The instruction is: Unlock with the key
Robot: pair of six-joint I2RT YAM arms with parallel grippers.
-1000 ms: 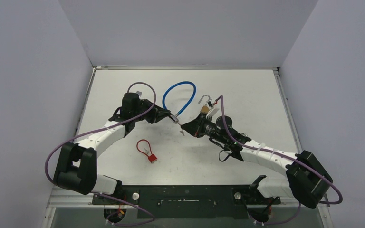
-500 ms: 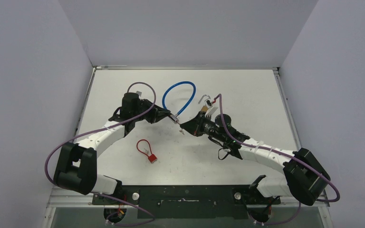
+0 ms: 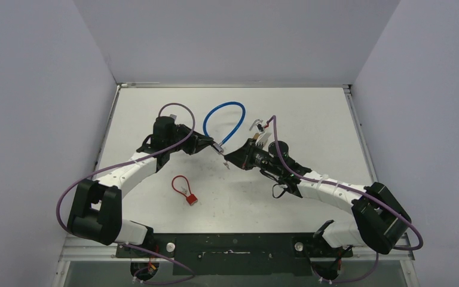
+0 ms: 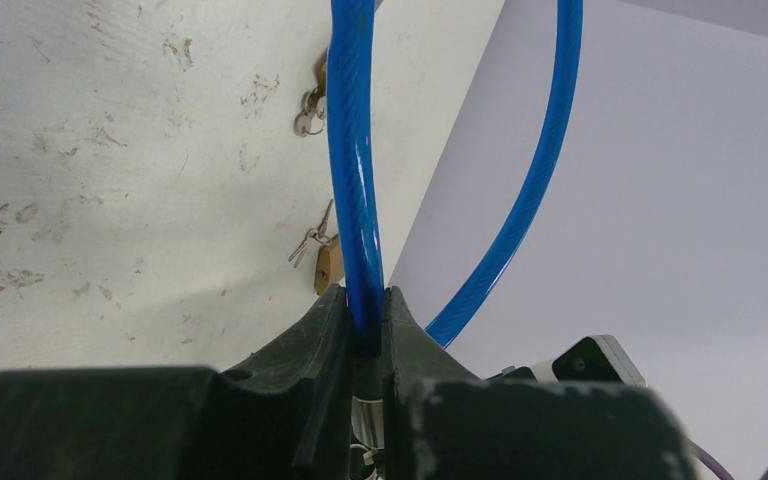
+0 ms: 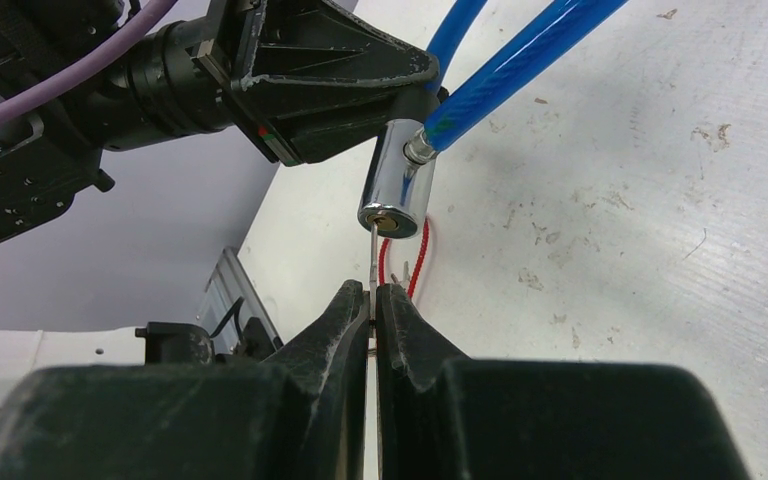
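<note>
The key (image 5: 372,258) sticks up out of the right gripper (image 5: 373,300), pinched tight between its two fingers. Its tip is right at the keyhole of the shiny lock (image 5: 397,190), just above those fingers. The left gripper (image 4: 365,318) squeezes the blue cable (image 4: 352,150) close to the lock and holds it up. This looks like the putting-in step. Next the key must slide straight in, then turn.

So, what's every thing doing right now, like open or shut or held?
Left gripper: shut on the blue cable lock.
Right gripper: shut on the key.
Key: tip at the chrome cylinder's keyhole; depth unclear.
Blue cable lock: looped closed, held up.
Red lock: lying on the table, untouched.
Brass padlock: lying flat, keys beside it.
</note>
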